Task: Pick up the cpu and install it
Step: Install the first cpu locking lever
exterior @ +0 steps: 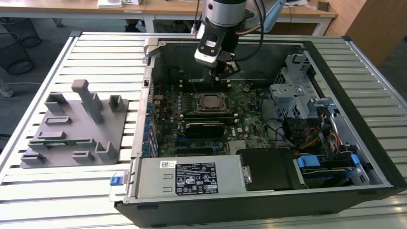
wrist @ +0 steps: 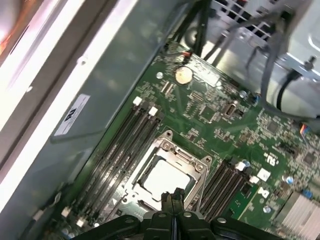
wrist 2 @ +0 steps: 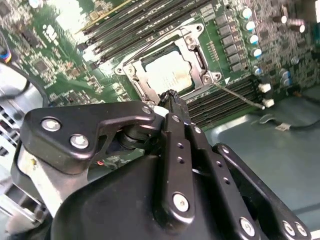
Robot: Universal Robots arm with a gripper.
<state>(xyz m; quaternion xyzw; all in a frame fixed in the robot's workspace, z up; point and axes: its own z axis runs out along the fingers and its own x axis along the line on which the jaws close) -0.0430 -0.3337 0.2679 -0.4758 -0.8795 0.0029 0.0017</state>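
The cpu (wrist 2: pixel 169 74) is a silvery square lying flat inside the metal-framed socket (wrist 2: pixel 196 39) on the green motherboard (exterior: pixel 251 119). In the first wrist view the cpu (wrist: pixel 167 177) shows pale within the socket frame (wrist: pixel 176 152). In the exterior view the cpu (exterior: pixel 210 101) sits mid-board in the open computer case (exterior: pixel 318 52). My gripper (exterior: pixel 224 75) hangs above the board, just behind the socket. The fingers (wrist 2: pixel 175 107) are pressed together with nothing between them, their tips (wrist: pixel 172 196) hovering over the socket's edge, apart from the chip.
Memory slots (wrist: pixel 117 155) flank the socket on both sides. A metal drive cage (exterior: pixel 296 90) and cables (exterior: pixel 311 133) fill the case toward the exterior view's right; the power supply (exterior: pixel 190 177) lies at the front. A grey fixture (exterior: pixel 70 129) holding a green memory stick (exterior: pixel 64 141) sits outside on the slatted table (exterior: pixel 95 52).
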